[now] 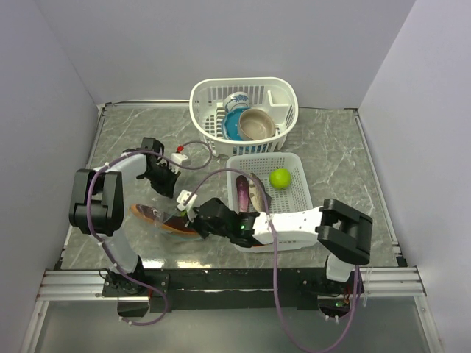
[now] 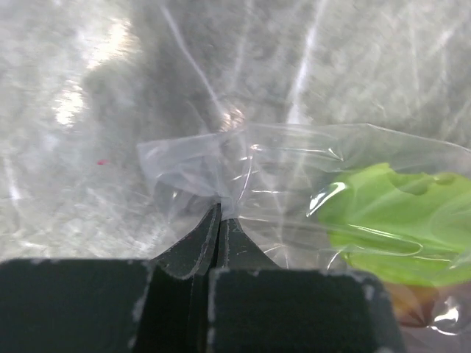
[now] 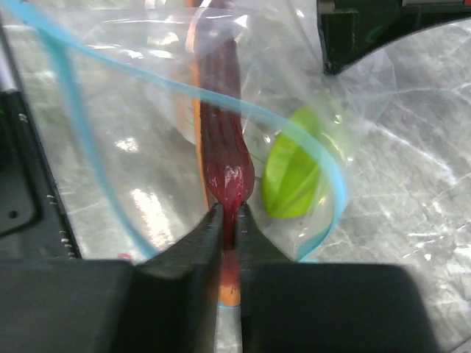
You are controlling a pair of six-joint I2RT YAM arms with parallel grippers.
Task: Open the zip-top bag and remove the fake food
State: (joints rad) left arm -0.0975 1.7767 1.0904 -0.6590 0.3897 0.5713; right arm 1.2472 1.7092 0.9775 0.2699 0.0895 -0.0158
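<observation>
Three pieces of fake food, a green round fruit, a dark purple aubergine and a long pale tan piece, already lie in the white tray, so you can judge the job to be partly done. The zip-top bag lies flat on the counter between the two arms, just left of the tray. Its mouth is open: in the right wrist view the blue zip strip spreads in a wide loop instead of running as one closed line. At least two things are inside the clear, crinkled plastic, a long red piece with an orange edge and a flat green leaf-shaped piece beside it. Your right tool has reached in through the mouth, and its tips are pinched narrow on the near end of the long red piece. Your left tool is clamped tight on a fold of the plastic at the far end, anchoring the bag. What is left, by my reading, is to draw the red piece out, then the leaf. Whether anything else hides in the bag you cannot tell from here. Farther back stands a white basket with a blue bowl and a tan bowl.
</observation>
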